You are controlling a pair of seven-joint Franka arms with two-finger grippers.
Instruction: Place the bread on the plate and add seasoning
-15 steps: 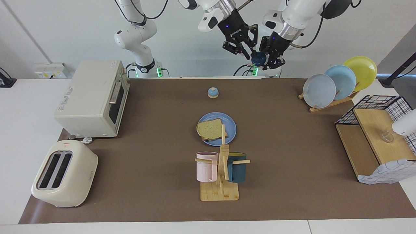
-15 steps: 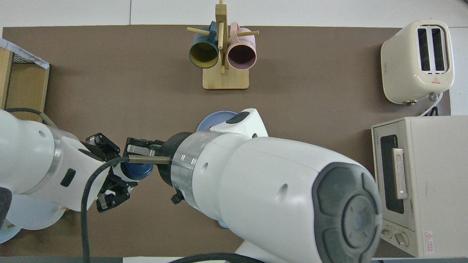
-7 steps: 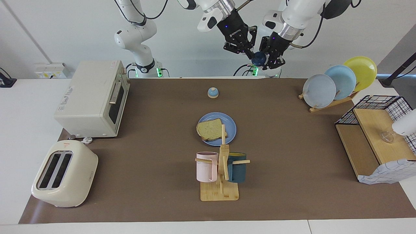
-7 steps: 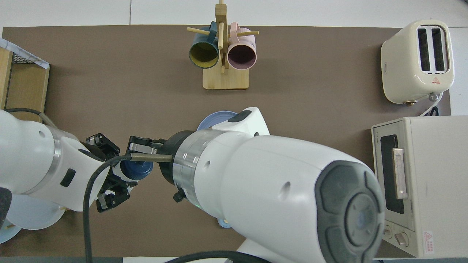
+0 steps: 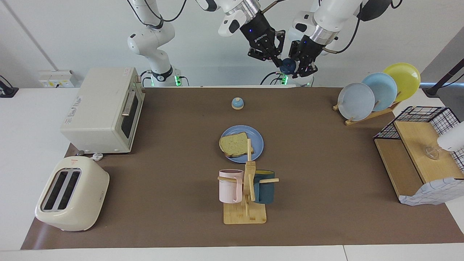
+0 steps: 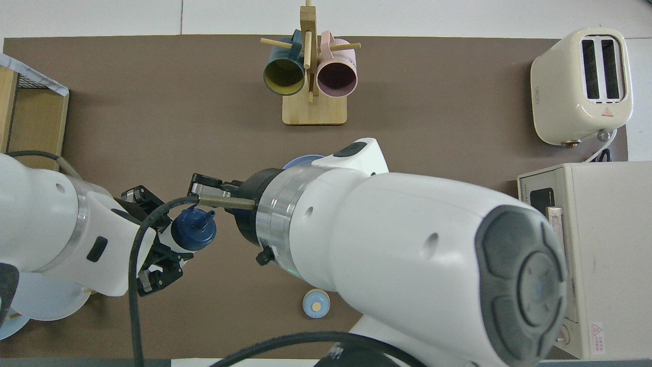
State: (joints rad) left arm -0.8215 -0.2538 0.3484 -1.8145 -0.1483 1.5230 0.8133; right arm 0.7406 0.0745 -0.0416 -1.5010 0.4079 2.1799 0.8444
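With the bread [image 5: 235, 144] already on the plate [image 5: 256, 140], the left gripper [image 5: 302, 66] clasped the seasoning [image 5: 288, 65] aloft near the robots' table edge while the right gripper [image 5: 270, 57], nearly closed, worked its cap, and a tug might have wrenched the bottle loose.

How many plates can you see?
4: the blue plate under the bread mid-table, and three upright in the rack toward the left arm's end: grey-blue, light blue, yellow.
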